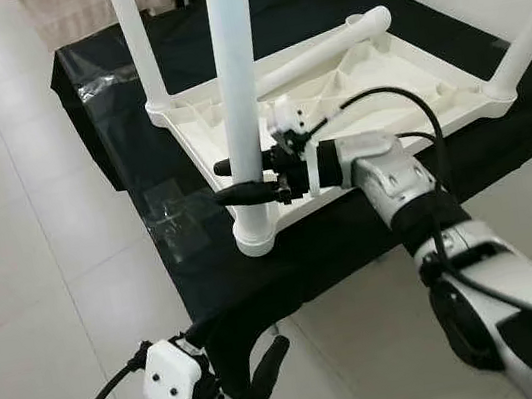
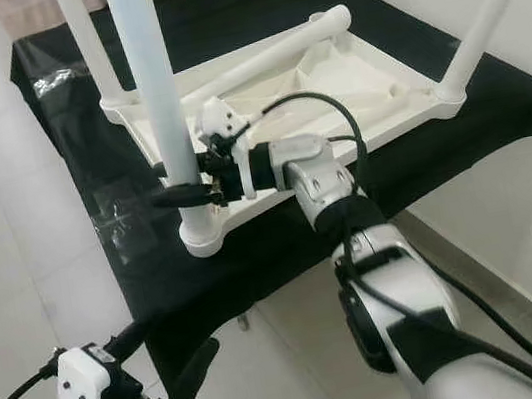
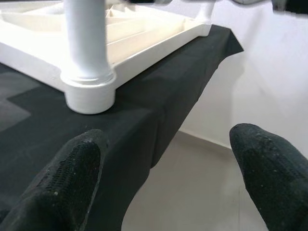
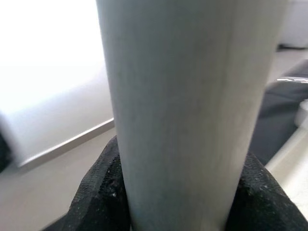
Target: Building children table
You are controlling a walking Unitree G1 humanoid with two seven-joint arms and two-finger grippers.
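From the head, the white table top [image 1: 371,92] lies upside down on the black cloth [image 1: 127,90], near its front edge. Three legs stand up in their corners, and one leg [image 1: 324,54] lies flat across the top, so I think one is left to fit. The right gripper [image 1: 242,178] pinches the near leg [image 1: 236,73] low down. At the left wrist, the left gripper [image 3: 166,168] hangs low with fingers spread, holding nothing. At the right wrist, black fingers [image 4: 98,192] press both sides of the leg
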